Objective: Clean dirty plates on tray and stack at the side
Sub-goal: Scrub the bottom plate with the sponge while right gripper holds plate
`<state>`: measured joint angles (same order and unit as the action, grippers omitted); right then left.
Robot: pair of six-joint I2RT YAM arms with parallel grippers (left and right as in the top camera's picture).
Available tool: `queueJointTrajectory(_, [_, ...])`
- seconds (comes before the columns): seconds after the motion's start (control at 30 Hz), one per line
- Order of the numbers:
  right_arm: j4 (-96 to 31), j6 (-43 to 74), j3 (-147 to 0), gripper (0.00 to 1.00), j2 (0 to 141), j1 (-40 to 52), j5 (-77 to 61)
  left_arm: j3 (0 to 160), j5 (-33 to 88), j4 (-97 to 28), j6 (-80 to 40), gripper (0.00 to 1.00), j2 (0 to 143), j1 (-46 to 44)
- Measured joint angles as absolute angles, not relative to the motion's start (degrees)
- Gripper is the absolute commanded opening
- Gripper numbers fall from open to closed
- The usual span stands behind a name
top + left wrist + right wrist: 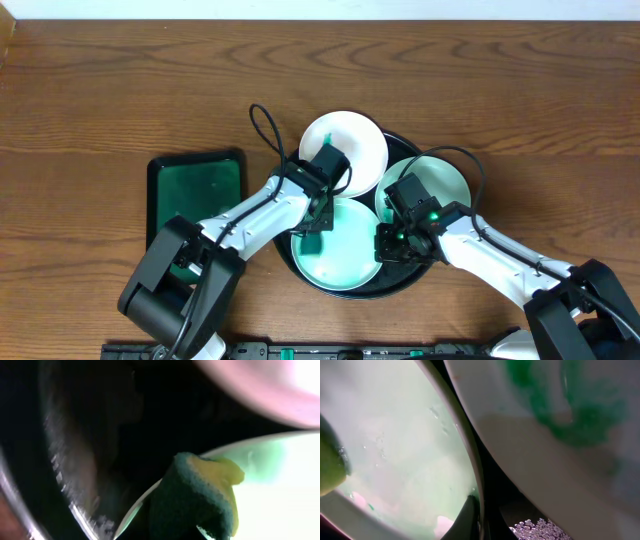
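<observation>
Plates, all three, are lying in the black tray toward the table's front edge, and none is stacked aside yet. Beyond the green rectangular tray, our left gripper is clenching a sponge on the teal-smeared front plate. We are judging the back plate clean. Our right gripper is clamped shut at that front plate's rim, beside the smeared right plate.

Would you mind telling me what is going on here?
The left fingers are shut on a green-and-yellow sponge at the left edge of the front plate, on the black tray. The right fingers are shut at that plate's right rim. All three plates lie on the tray; none is stacked aside yet.
</observation>
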<state>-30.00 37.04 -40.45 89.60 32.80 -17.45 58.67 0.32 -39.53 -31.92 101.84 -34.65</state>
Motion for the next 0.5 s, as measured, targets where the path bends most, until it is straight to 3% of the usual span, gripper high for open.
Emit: queueJointTrajectory(0.5, [-29.1, 37.1, -40.4, 0.01, 90.4, 33.8, -20.7, 59.0, -1.6, -47.7, -38.5, 0.07, 101.9, -34.5])
